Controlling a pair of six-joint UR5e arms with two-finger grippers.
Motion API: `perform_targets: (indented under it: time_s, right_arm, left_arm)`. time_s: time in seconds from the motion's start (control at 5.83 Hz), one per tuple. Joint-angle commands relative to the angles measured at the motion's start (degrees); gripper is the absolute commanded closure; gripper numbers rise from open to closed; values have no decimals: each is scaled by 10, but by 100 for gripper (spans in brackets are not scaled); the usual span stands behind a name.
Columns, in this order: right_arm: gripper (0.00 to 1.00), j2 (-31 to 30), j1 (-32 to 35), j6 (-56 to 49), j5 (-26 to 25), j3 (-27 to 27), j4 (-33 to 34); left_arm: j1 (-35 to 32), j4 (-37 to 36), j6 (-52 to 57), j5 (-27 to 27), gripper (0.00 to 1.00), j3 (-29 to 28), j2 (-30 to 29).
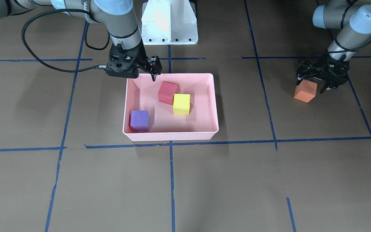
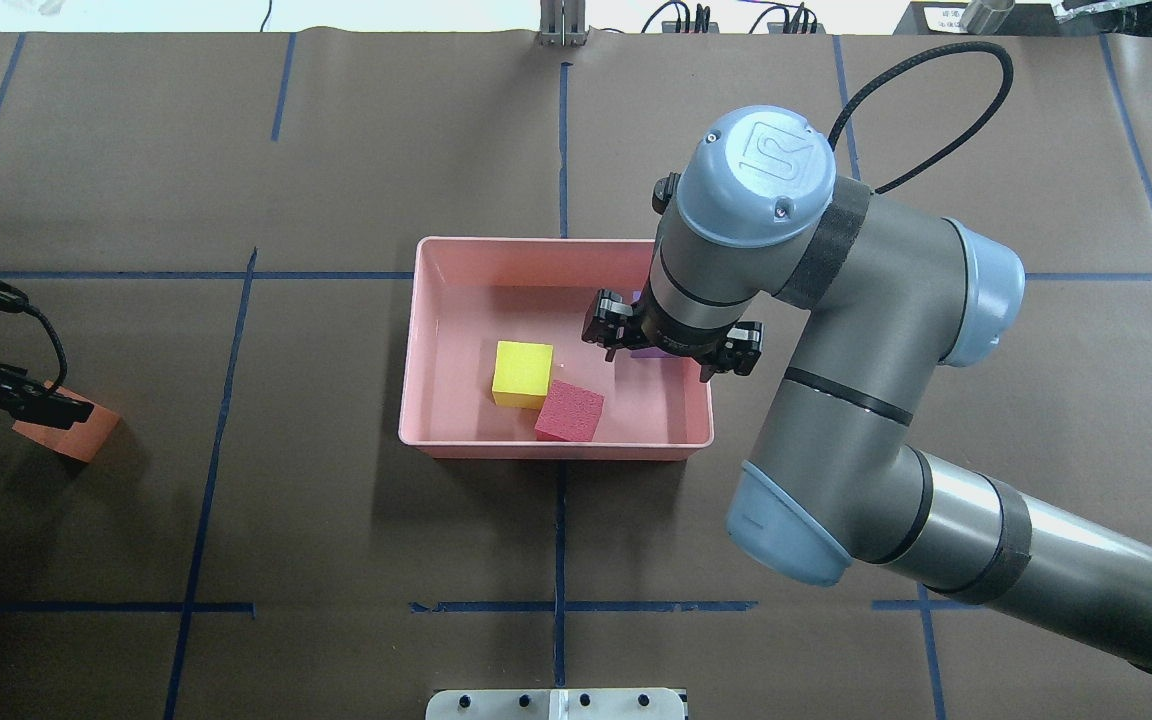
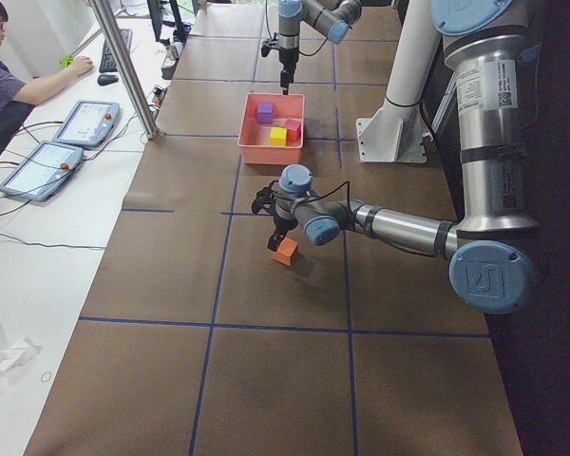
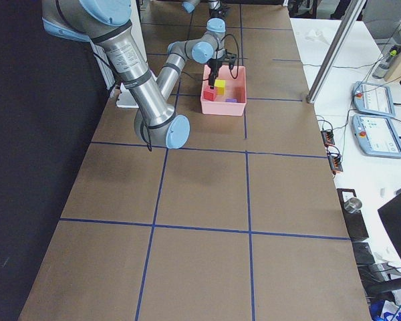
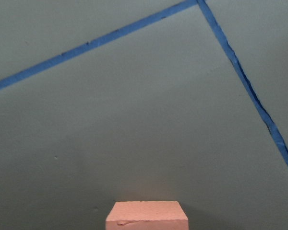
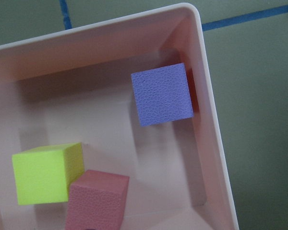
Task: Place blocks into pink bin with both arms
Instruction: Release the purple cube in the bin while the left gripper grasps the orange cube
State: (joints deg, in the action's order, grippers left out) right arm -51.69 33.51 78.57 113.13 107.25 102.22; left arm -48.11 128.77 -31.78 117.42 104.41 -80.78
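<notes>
The orange block (image 1: 305, 91) sits on the counter (image 1: 237, 180), well apart from the pink bin (image 1: 171, 135), which holds the purple block (image 1: 139, 120), red block (image 1: 167, 92) and yellow-green block (image 1: 181, 104). The left claw (image 1: 310, 87) is open above the orange block; it is not clamped on it. The right claw (image 2: 663, 360) hangs over the bin, jaws apart.

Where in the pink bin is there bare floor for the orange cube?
Bare floor lies along the pink bin wall on the robot's left, beside the yellow cube, and between that and the purple cube. The red cube crowds the yellow; the right gripper hovers over the other end.
</notes>
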Motion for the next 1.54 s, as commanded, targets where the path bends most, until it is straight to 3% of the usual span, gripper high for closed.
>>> perform_targets:
  time_s: [0.0,1.37]
  right_arm:
    - [0,-5,0,0,0,3,0]
    - [0,-14,-2,1,-7,11,0]
  left_arm:
    - [14,3,-7,-1,0,-9,0]
    - [12,-1,-7,-8,0,-9,4]
